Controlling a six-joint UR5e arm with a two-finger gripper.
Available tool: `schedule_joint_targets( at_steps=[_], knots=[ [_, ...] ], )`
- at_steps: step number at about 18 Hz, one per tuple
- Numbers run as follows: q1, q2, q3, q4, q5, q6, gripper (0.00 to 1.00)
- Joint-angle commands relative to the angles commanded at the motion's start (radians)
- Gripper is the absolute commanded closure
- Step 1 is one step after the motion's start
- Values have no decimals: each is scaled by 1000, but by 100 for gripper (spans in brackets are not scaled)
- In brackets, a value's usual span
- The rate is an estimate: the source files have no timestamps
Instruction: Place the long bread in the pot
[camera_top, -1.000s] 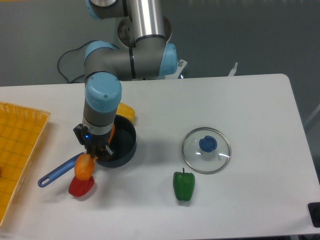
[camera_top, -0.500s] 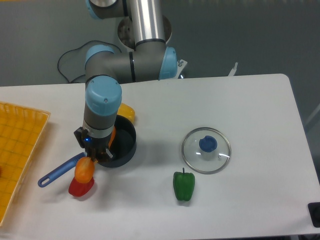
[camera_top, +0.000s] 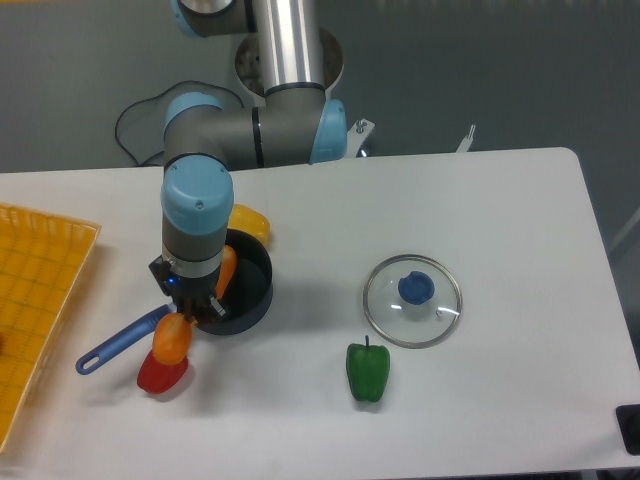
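Nearest the camera, lower centre: green pepper (camera_top: 368, 371) lying on the tabletop (camera_top: 500, 250), not involved. Just behind it, glass lid (camera_top: 412, 299) with blue knob lies flat, well apart from the pot, so the opening is free for the drop.

Lower left: red pepper (camera_top: 161, 373) sits under the low end of the long bread (camera_top: 172, 337). Bread runs diagonally, lower end orange and rounded over the pot's blue handle, upper end showing as an orange sliver inside the pot (camera_top: 243, 283) by its left wall. So it looks half-in, leaning across the rim rather than seated.

Gripper (camera_top: 195, 304) is right over the rim at the bread's middle, pointing down. Fingers mostly hidden by the wrist body and the bread, but it is still pinching the bread.

Judgement: placement is in its final step. Risk is the bread tipping back out over the rim, since its length clearly exceeds the pot's width.

Behind the pot, a yellow item (camera_top: 249, 220) touching or just beside the rim. Orange tray (camera_top: 30, 300) at far left edge.
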Motion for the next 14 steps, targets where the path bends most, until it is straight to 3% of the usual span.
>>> schedule_joint_targets(
  at_steps=[14],
  knots=[
    [-11,0,-21,-2,23,2,77]
  ],
)
